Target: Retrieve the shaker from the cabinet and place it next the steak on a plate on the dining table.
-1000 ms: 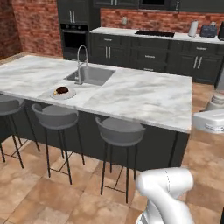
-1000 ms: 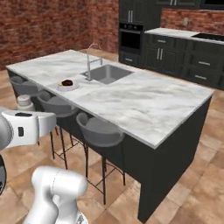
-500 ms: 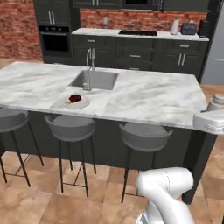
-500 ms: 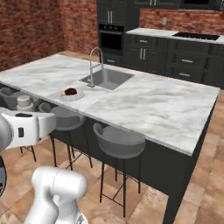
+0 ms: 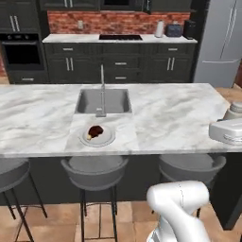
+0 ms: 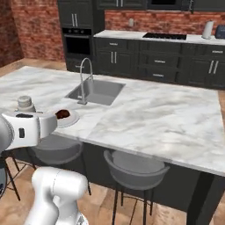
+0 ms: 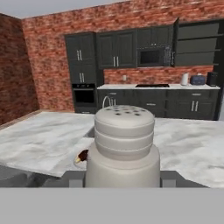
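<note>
My gripper point(image 7: 123, 180) is shut on the shaker point(image 7: 124, 146), a pale grey-white cylinder with a holed cap that stands upright, large and close, in the hand view. In the left base view the shaker point(image 5: 235, 111) pokes up above my hand at the right edge, off the dining table's point(image 5: 179, 113) right end. Near the table's front edge lies the round plate point(image 5: 97, 136) with the dark brown steak point(image 5: 95, 131) on it, just in front of the sink. The right base view shows the shaker point(image 6: 25, 103) left of the plate point(image 6: 67, 117). The dark cabinet point(image 7: 195, 43) stands open at the far wall.
A steel sink point(image 5: 103, 100) with a tall faucet point(image 5: 102, 90) is set in the island behind the plate. Grey bar stools point(image 5: 95, 168) line the near side. A back counter with cooktop point(image 5: 120, 37), an oven point(image 5: 22, 53) and a fridge point(image 5: 220, 40) stand beyond.
The whole picture has shifted, so the base has moved: the island now faces the left view square-on, with the plate nearer and more central. The shaker stays gripped.
</note>
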